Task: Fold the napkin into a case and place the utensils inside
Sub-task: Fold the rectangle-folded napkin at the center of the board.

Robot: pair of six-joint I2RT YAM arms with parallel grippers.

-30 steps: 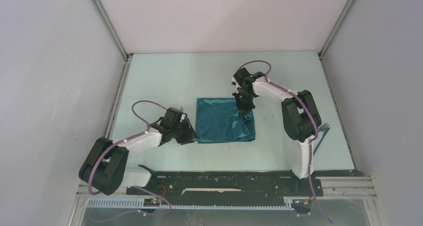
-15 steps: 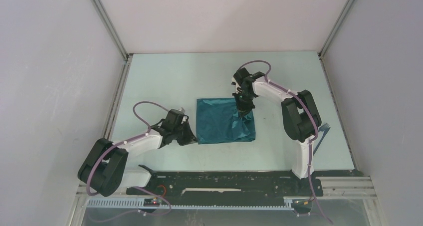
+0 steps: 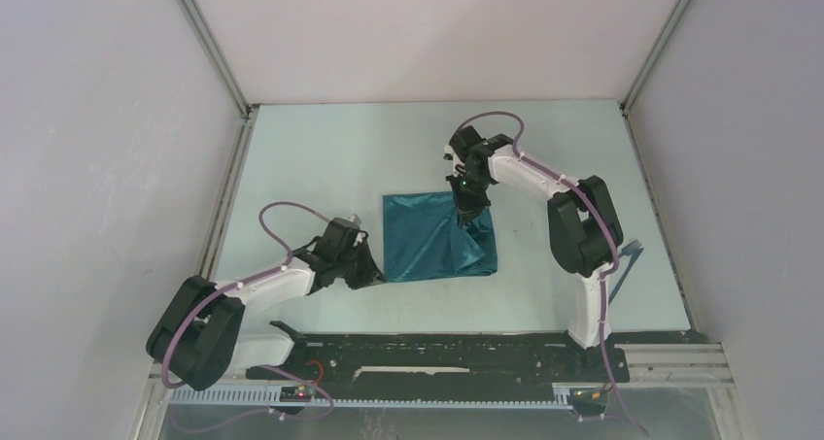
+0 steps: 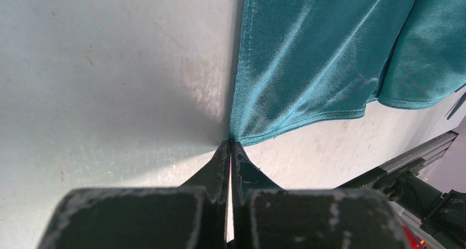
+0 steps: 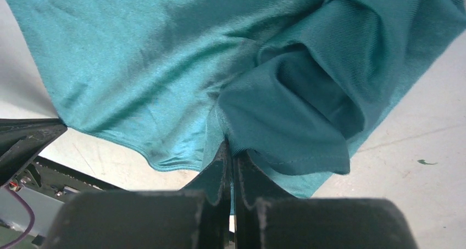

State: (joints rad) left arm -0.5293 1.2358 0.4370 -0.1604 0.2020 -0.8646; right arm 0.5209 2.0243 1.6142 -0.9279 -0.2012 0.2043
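Observation:
The teal satin napkin (image 3: pixel 420 246) lies spread on the table in the middle. My left gripper (image 3: pixel 377 277) is shut on its near-left corner, seen in the left wrist view (image 4: pixel 231 143), with the cloth (image 4: pixel 308 56) stretching away from the tips. My right gripper (image 3: pixel 466 217) is shut on a raised fold at the cloth's far right part; in the right wrist view (image 5: pixel 229 144) the napkin (image 5: pixel 165 56) bunches over the fingers. A dark grey-blue utensil (image 3: pixel 632 250) lies at the right, partly hidden behind the right arm. No case shape shows.
The pale table (image 3: pixel 321 158) is bounded by white walls at the left, back and right. A black rail (image 3: pixel 437 348) runs along the near edge. The left gripper also shows in the right wrist view (image 5: pixel 25 139).
My left gripper has closed on the napkin's near-left corner. My right gripper has shifted a little up and left with the fold.

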